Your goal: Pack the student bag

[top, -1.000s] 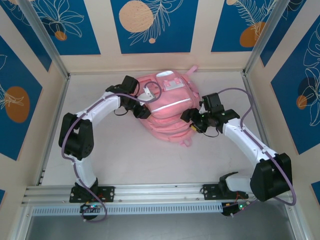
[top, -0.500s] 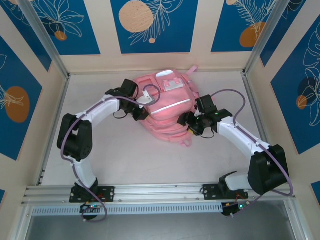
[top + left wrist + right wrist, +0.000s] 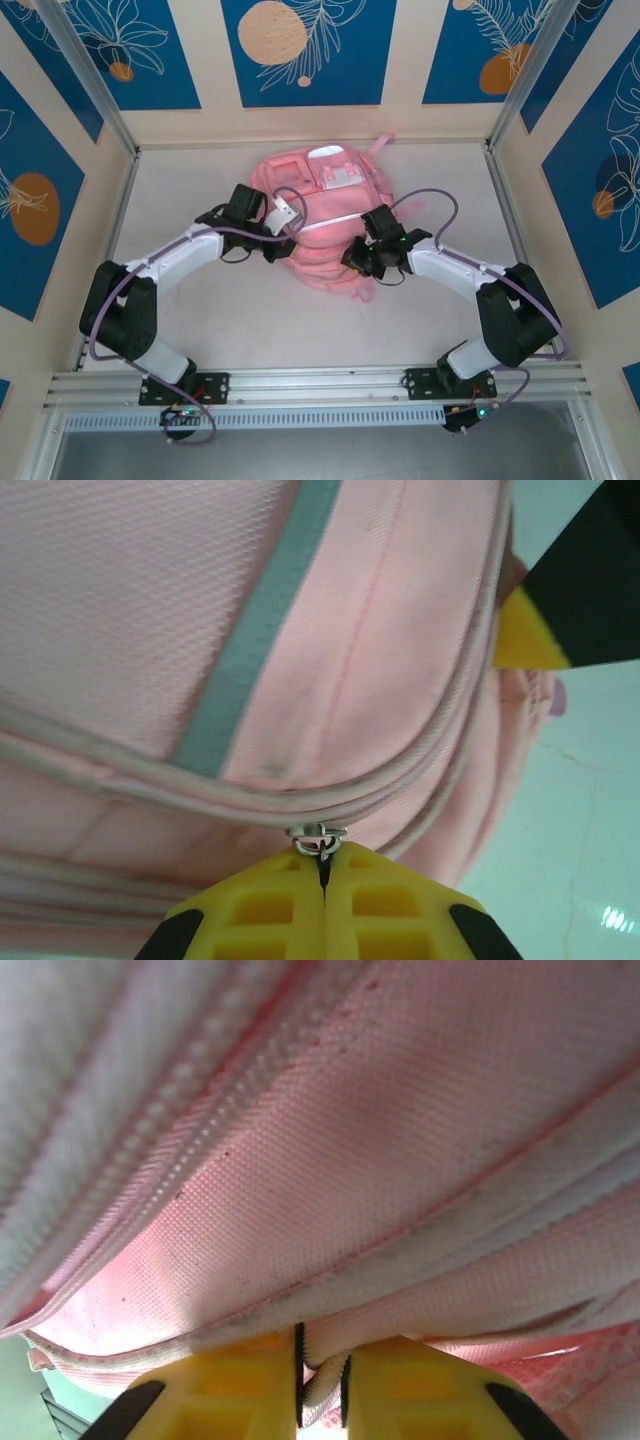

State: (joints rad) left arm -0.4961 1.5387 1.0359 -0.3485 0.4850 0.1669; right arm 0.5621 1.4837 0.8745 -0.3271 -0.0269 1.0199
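Student bag (image 3: 322,195): pink fabric backpack, lying flat on the tabletop (image 3: 240,310), centre of the surface toward 12 o'clock, front pockets and pale reflective strip (image 3: 262,630) facing up. All zips look closed.

Change, last second: both arms have drawn in on the bag's near side and the left gripper has closed, the right is still closing. The bag has slid slightly toward 9 o'clock and looks bunched at its near edge.

Left gripper (image 3: 322,872): at the bag's 8 o'clock edge. Fingers pressed together, the metal zip pull (image 3: 319,835) pinched at the tips. Bag rises directly at 12 o'clock from the fingers, zip seam curving just above them.

Right gripper (image 3: 320,1360): at the bag's 5 o'clock edge. Fingers nearly together, only a narrow slot between them, a fold of piped seam (image 3: 322,1388) caught in that slot. Bag fabric touches the fingers and spreads away toward 12 o'clock. One of its yellow fingertips (image 3: 525,640) shows at 2 o'clock in the left wrist view, against the bag's far side.

Reading for the task: one hold is on the puller and one on the cloth, which looks like the set-up for opening a compartment. Judged stage: early, as nothing is packed yet and the zip has not been run. Risk: the thin pull may slip from the tips once the fabric goes taut.
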